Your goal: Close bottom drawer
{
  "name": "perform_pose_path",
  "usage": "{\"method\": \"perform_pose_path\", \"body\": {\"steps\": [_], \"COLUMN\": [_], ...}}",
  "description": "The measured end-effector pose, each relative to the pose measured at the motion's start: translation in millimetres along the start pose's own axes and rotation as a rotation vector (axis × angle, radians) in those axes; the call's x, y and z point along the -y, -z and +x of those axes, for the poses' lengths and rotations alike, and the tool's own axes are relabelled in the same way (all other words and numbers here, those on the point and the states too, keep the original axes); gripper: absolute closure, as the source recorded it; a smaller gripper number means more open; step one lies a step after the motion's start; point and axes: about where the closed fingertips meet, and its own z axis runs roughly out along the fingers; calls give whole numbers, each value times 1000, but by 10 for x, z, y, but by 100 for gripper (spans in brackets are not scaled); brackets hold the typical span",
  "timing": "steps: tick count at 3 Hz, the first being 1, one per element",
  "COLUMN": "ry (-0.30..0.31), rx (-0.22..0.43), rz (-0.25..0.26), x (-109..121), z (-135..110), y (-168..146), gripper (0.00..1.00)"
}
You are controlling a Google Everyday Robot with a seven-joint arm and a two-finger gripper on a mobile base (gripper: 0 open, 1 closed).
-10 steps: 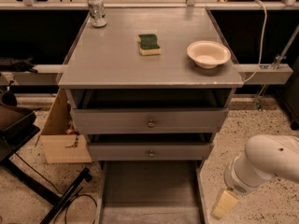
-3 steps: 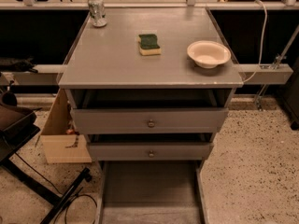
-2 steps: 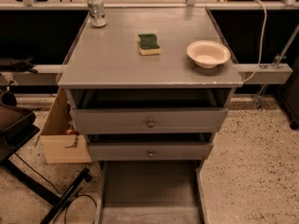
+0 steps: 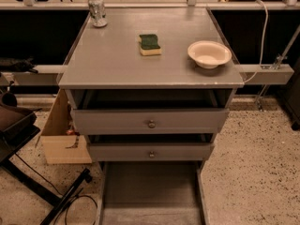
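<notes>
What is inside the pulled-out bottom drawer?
The bottom drawer shows only its plain grey floor between the side walls. Its rear part is covered by the middle drawer, and its front lies below the picture's edge. The gripper is out of view.

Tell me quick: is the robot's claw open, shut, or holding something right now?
The claw: out of the camera's view, so it cannot be told. The bottom drawer stands pulled out.
</notes>
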Motion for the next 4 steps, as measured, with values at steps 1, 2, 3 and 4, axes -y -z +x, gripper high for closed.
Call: {"method": "perform_pose_path", "body": {"steps": [1,2,3,4], "ry": [23,54,81,106], "rx": [136,229,287,305], "rz": [-71,-124,-134,-134], "x": [-3,80,263,455], "z": [-209,-475,-725,-984], "y": [-368,-601,-679,-697], "gripper": [100,100,100,100]}}
